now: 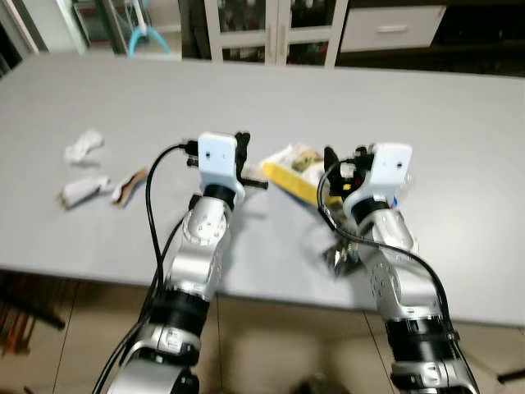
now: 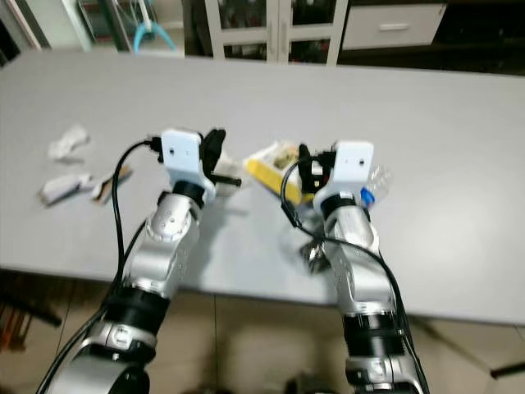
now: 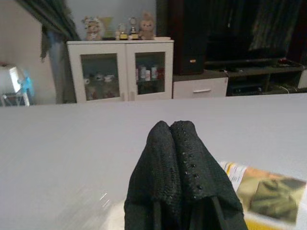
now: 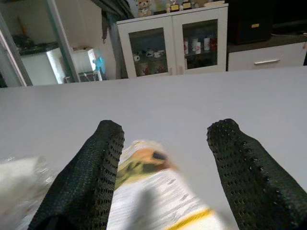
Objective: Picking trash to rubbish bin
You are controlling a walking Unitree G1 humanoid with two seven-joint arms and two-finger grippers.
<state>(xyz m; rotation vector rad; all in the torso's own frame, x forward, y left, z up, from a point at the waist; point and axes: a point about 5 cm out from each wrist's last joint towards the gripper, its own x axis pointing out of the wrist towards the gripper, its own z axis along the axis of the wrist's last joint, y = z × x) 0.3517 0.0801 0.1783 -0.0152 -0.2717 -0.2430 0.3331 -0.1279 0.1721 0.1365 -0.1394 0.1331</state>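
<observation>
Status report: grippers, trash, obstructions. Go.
Left gripper jaws shut, empty, beside the yellow wrapper. Right gripper jaws open, held above the wrapper. Crumpled paper scraps on the table to the left. Nothing blocking.

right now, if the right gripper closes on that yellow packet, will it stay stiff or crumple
The yellow packet lies flat and thin on the table, so it probably crumples and weighs little. Its printed face looks glossy, so it may slip between the open right gripper's fingers.
</observation>
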